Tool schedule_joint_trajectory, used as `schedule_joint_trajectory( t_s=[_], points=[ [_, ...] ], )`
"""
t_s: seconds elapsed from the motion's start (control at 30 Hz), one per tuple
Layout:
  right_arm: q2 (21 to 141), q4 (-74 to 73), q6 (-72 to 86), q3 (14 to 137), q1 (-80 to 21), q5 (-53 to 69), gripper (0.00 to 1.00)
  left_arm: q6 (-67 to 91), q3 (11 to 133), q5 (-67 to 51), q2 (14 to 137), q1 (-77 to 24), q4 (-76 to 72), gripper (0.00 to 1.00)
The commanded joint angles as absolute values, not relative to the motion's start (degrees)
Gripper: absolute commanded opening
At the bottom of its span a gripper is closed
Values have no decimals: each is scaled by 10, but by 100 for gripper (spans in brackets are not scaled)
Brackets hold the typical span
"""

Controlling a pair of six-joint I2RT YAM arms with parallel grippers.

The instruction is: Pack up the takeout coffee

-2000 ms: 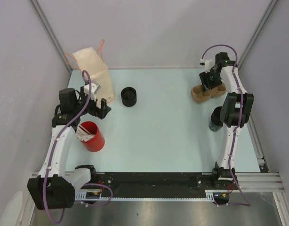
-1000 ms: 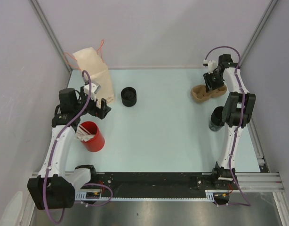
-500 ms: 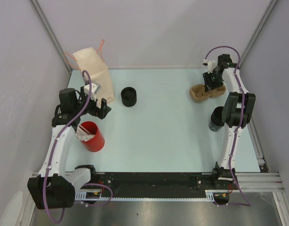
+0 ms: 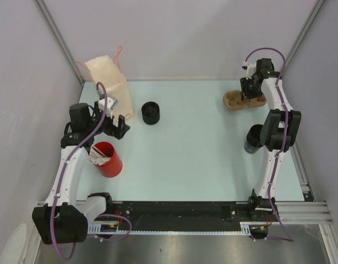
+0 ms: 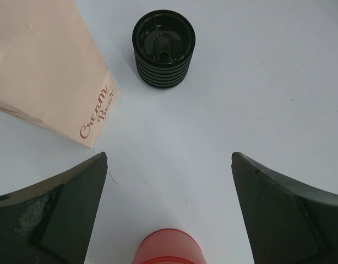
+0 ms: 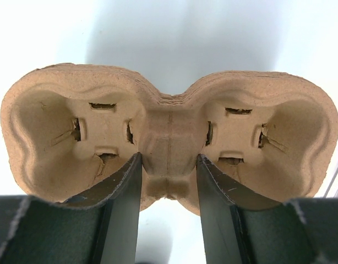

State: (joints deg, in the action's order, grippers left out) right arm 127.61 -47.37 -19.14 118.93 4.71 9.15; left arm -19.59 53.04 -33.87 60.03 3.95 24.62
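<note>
A brown two-cup cardboard carrier point(image 4: 235, 101) is at the far right. My right gripper point(image 4: 249, 91) is shut on its middle ridge; in the right wrist view the carrier point(image 6: 169, 126) fills the frame and both fingers point(image 6: 122, 203) clamp the centre web, with table showing below it. A stack of black cup lids stands at the back left, also in the left wrist view point(image 5: 163, 48). A dark cup point(image 4: 251, 138) stands by the right arm. The beige paper bag point(image 4: 107, 82) stands at the far left, seen too in the left wrist view point(image 5: 42, 71). My left gripper point(image 4: 123, 125) is open and empty, its jaws wide point(image 5: 169, 159).
A red cup point(image 4: 107, 159) holding stirrers or packets stands near the left arm, its rim under the left gripper in the wrist view point(image 5: 168, 250). Walls close in the table at left, back and right.
My right gripper has moved toward the back right corner and carried the cardboard carrier slightly back with it. The left arm has not moved.
</note>
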Motion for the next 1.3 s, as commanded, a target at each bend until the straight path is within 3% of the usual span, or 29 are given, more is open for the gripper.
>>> schedule_joint_trajectory(
  t_s=[0.0,1.27],
  points=[
    [1233,-451,-144,1208,45,70,28,-206,527,-362,601,44,229,99],
    [1238,-465,-122,1225,40,40,43,-207,526,-361,602,44,229,99]
  ],
)
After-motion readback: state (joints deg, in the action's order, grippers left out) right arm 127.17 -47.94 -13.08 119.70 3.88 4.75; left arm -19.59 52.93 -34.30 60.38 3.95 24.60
